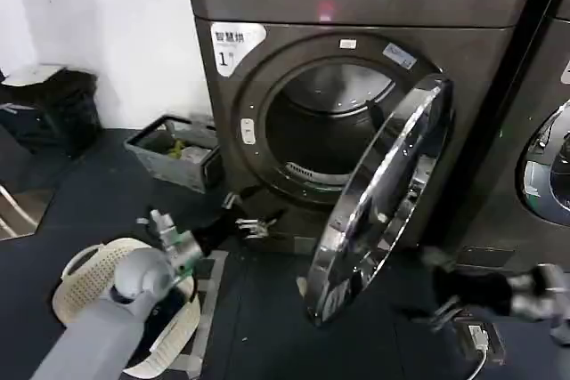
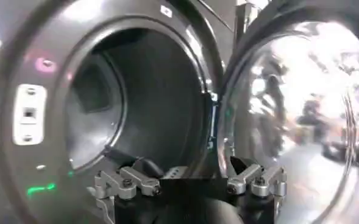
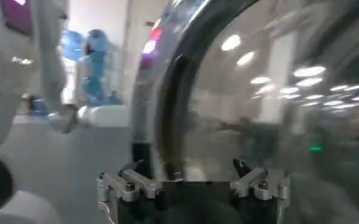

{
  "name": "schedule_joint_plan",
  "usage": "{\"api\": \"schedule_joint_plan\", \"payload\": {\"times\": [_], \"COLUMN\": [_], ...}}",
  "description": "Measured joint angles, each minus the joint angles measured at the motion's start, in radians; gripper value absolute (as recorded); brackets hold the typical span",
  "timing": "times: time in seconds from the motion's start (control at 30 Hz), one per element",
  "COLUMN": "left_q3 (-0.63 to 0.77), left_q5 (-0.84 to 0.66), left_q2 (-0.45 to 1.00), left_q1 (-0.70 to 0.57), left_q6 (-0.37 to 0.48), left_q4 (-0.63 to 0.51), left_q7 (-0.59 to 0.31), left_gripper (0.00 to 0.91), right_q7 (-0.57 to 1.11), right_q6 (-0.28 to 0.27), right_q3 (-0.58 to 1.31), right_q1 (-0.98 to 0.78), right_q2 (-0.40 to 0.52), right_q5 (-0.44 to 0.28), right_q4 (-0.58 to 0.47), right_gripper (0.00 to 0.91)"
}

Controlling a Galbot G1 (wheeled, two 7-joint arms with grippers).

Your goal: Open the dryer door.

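Bronze-grey front-loading dryer (image 1: 356, 113) with a white "1" sticker (image 1: 233, 46), standing against a white wall (image 1: 107, 33) on a dark floor (image 1: 258, 327). Round drum opening (image 1: 329, 126) fully exposed, dark inside. Large round dryer door (image 1: 378, 202) with a wide shiny chrome ring around dark tinted glass, swung out on the hinge at the opening's right side, seen nearly edge-on, its free edge low and forward over the floor. Open floor between the door's free edge and the left arm. Second dark machine (image 1: 543, 149) just right of the hinge side, with its own chrome-ringed door (image 1: 548, 166) closed. White perforated laundry basket (image 1: 93, 287) on the floor at lower left, under the left arm. Grey tray of small items (image 1: 174, 153) against the wall, left of the dryer. Left gripper (image 1: 252, 220) low before the dryer front, below the opening, jaws apart and empty, clear of the door. Right gripper (image 1: 445, 309) low beside the door's outer face, jaws apart, holding nothing.
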Motion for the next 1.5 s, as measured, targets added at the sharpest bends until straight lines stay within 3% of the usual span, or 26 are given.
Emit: {"api": "schedule_joint_plan", "payload": {"times": [0.23, 0.47, 0.6, 0.73, 0.9, 0.97, 1.17, 1.5], "left_q3": [0.076, 0.153, 0.200, 0.253, 0.316, 0.338, 0.406, 0.526], "left_q5": [0.002, 0.003, 0.015, 0.016, 0.017, 0.016, 0.018, 0.023], "left_q2": [-0.012, -0.024, -0.042, -0.062, -0.082, -0.090, -0.119, -0.210], "left_q1": [-0.036, -0.082, -0.107, -0.129, -0.153, -0.162, -0.187, -0.250], "left_q6": [-0.004, 0.001, 0.005, -0.002, -0.010, -0.010, 0.000, 0.017], "left_q4": [-0.010, -0.014, -0.019, -0.018, -0.019, -0.018, -0.008, 0.055], "left_q7": [0.036, 0.042, 0.042, 0.037, 0.029, 0.020, -0.017, -0.049], "left_gripper": [0.907, 0.907, 0.907, 0.907, 0.907, 0.907, 0.907, 0.907], "right_q7": [0.079, 0.201, 0.361, 0.628, 0.927, 1.015, 1.185, 1.257], "right_q6": [-0.012, -0.027, -0.012, 0.046, 0.060, 0.042, -0.082, -0.176], "right_q3": [0.212, 0.428, 0.527, 0.587, 0.644, 0.663, 0.736, 0.876], "right_q1": [-0.006, -0.044, -0.063, -0.080, -0.107, -0.119, -0.154, -0.215], "right_q2": [-0.003, -0.006, -0.003, 0.011, 0.027, 0.033, 0.046, 0.062], "right_q5": [0.082, 0.111, 0.070, 0.033, -0.095, -0.141, -0.257, -0.276], "right_q4": [-0.086, -0.119, -0.112, -0.087, -0.061, -0.053, -0.049, -0.024], "right_gripper": [0.907, 0.907, 0.907, 0.907, 0.907, 0.907, 0.907, 0.907]}}
